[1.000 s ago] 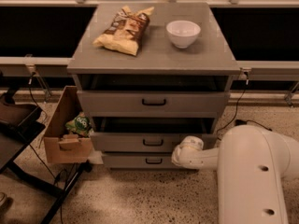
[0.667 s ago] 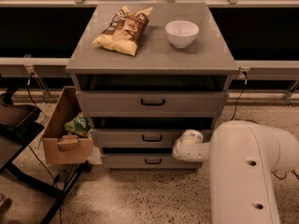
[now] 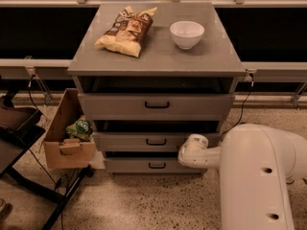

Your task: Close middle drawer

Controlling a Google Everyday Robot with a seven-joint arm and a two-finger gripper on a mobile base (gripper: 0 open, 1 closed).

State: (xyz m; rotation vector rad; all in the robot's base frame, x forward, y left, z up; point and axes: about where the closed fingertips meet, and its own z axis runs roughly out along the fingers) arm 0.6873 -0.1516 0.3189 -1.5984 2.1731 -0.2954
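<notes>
The middle drawer (image 3: 129, 141) is the second grey front of the cabinet, with a small black bar handle (image 3: 156, 142). It stands a little way out, with a dark gap above its front. My gripper (image 3: 191, 151) is at the end of the white arm, low on the right. It is against the right part of the middle drawer's front, reaching down to the top of the lowest drawer (image 3: 129, 165). The upper drawer (image 3: 110, 105) also stands out a little under the cabinet top.
A chip bag (image 3: 125, 30) and a white bowl (image 3: 186, 33) lie on the cabinet top (image 3: 216, 63). A cardboard box (image 3: 64, 140) with a green packet stands left of the cabinet. A black stand (image 3: 19, 128) is further left. My bulky white arm (image 3: 259, 176) fills the lower right.
My arm's big white body has swung left and nearer, and the gripper end has risen slightly from the lowest drawer's level to the middle drawer's front. The middle drawer has moved in a little.
</notes>
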